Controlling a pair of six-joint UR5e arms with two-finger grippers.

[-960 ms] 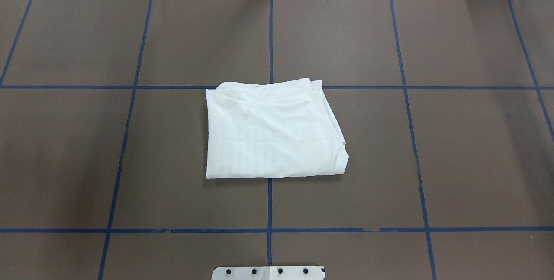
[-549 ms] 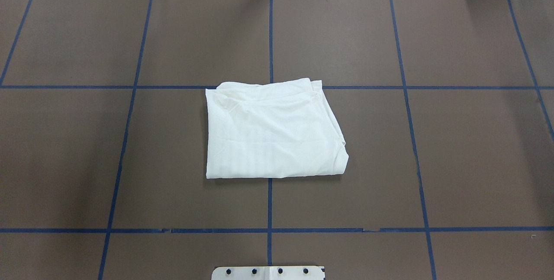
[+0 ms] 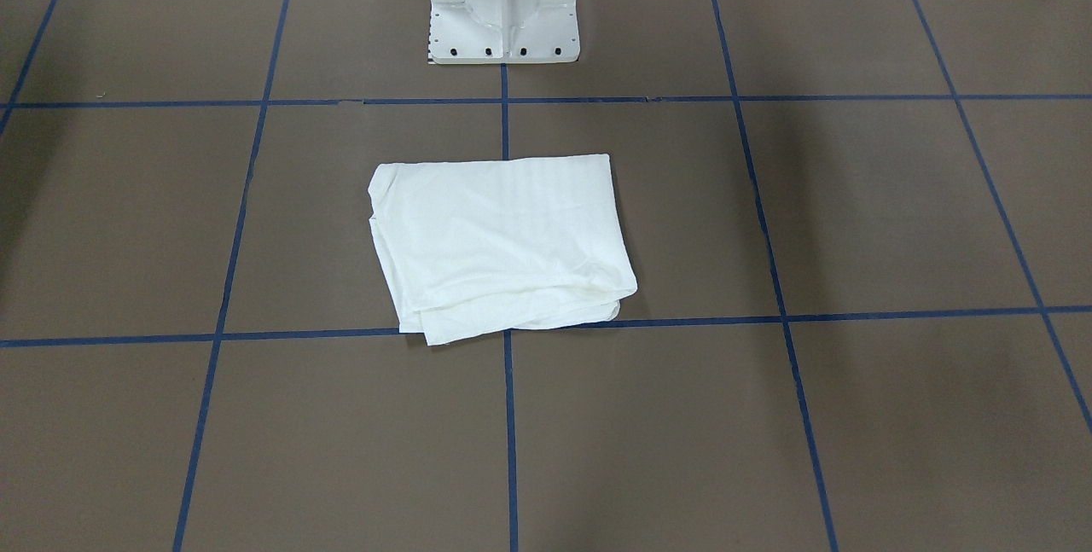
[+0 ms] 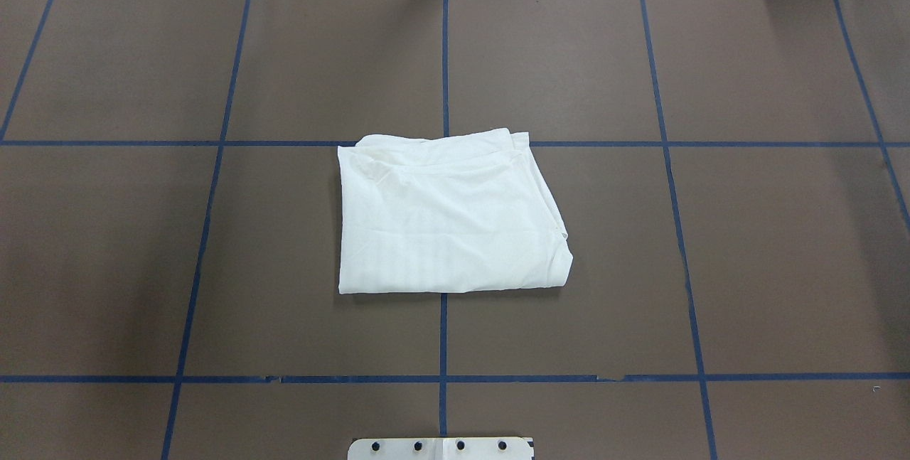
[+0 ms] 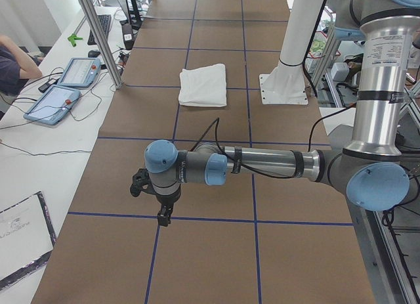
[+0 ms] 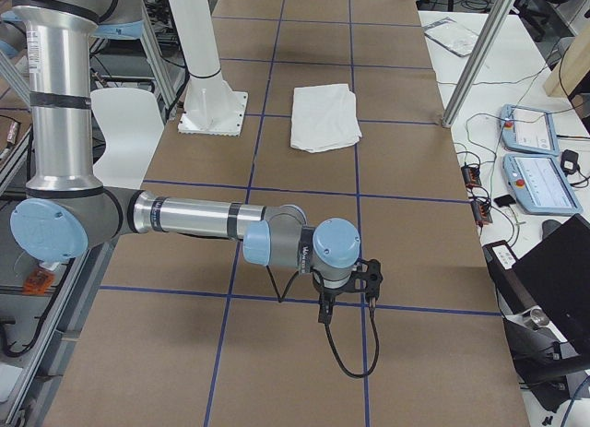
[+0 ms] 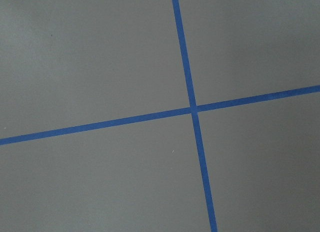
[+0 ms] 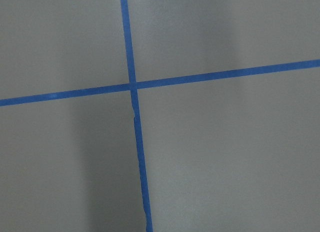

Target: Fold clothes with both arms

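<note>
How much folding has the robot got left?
Looks about finished. The shirt lies folded into a rectangle. Nothing is in hand: the left arm and right arm hover over bare table, away from it. Left: perhaps tidying its uneven edges.

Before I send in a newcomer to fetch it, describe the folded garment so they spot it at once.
Take the brown table crossed by blue tape lines, and find the white pedestal base at the robot's edge. Straight out from it, over the centre tape line, lies the white T-shirt, folded into a rough rectangle. It is the only cloth there.
</note>
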